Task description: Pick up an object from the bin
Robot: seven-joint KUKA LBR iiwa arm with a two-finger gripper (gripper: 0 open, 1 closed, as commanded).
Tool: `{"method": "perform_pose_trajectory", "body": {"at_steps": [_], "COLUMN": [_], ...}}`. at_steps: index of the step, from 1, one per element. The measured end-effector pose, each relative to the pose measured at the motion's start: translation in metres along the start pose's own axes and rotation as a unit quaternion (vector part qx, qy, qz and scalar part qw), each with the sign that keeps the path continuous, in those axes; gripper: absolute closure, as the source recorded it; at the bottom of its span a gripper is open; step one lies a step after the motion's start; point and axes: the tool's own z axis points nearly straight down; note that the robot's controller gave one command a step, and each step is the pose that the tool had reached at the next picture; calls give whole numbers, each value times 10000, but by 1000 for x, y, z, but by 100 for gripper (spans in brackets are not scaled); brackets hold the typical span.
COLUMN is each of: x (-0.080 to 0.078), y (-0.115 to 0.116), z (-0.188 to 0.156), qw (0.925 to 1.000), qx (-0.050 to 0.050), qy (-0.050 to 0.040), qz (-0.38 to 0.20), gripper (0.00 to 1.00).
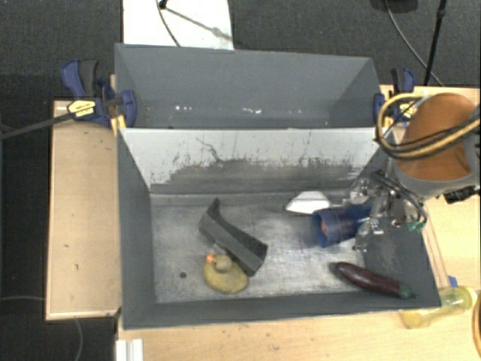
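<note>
My gripper (362,220) is low at the right side of the bin, right at the right-hand end of a blue cylinder (334,227) that lies on its side. A white, flat, pointed thing (308,202) lies just behind the cylinder, near the back wall. A dark purple toy aubergine (372,280) lies on the floor in front of the gripper, by the front right corner.
A dark grey angled piece (231,239) lies left of centre. A yellow toy duck (224,274) sits against its front end. The arm with its orange cover and cables hangs over the bin's right rim.
</note>
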Motion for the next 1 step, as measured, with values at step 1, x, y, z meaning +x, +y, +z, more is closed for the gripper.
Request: {"method": "perform_pose_trajectory", "body": {"at_steps": [1], "x": [10], "y": [4], "z": [-177], "qw": [9896], "qx": [15], "qy": [-51], "qz": [-1438], "gripper": [100]}}
